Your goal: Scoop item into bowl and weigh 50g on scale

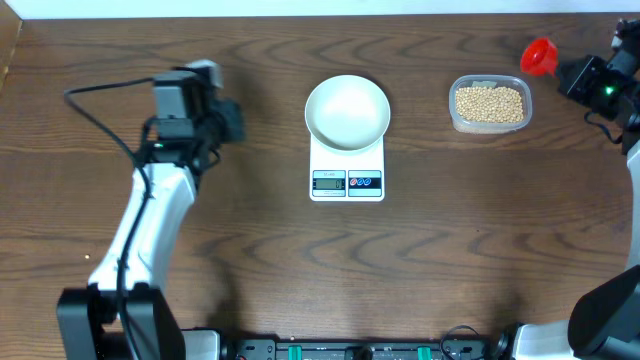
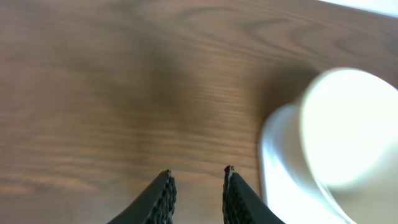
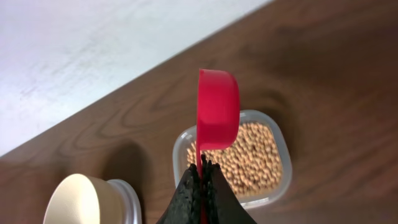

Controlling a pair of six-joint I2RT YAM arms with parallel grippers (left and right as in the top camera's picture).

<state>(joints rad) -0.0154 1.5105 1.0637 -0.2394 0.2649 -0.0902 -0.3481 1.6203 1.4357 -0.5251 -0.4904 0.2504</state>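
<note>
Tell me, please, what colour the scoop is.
The scoop is bright red, best seen from the right wrist.

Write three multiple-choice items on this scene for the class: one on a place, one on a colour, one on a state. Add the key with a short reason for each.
1. Where is the bowl relative to the scale?
A. to its left
B. on top of it
C. to its right

2. What colour is the scoop in the right gripper?
A. red
B. blue
C. green

3. How full is the bowl?
A. full
B. half full
C. empty

Key:
1 B: in the overhead view the bowl covers the back of the scale, leaving only the display and buttons showing in front.
2 A: the right wrist view shows a bright red cup above the closed fingers that hold its handle.
3 C: the inside of the bowl is bare white from above.
</note>
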